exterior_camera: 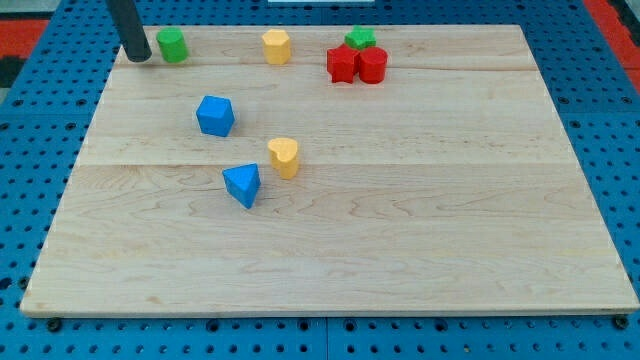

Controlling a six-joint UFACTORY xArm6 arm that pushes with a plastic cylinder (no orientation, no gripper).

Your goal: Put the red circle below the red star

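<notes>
The red star (342,64) and the red circle (372,65) sit side by side and touching near the view's top, right of centre, the circle on the star's right. A green star (360,39) sits just above them, touching. My tip (138,57) stands at the view's top left, just left of a green block (172,45), far left of the red blocks.
A yellow hexagonal block (277,46) sits at the top centre. A blue cube-like block (215,115), a yellow heart (284,157) and a blue triangle (242,185) sit left of centre. The wooden board (420,220) lies on a blue pegboard.
</notes>
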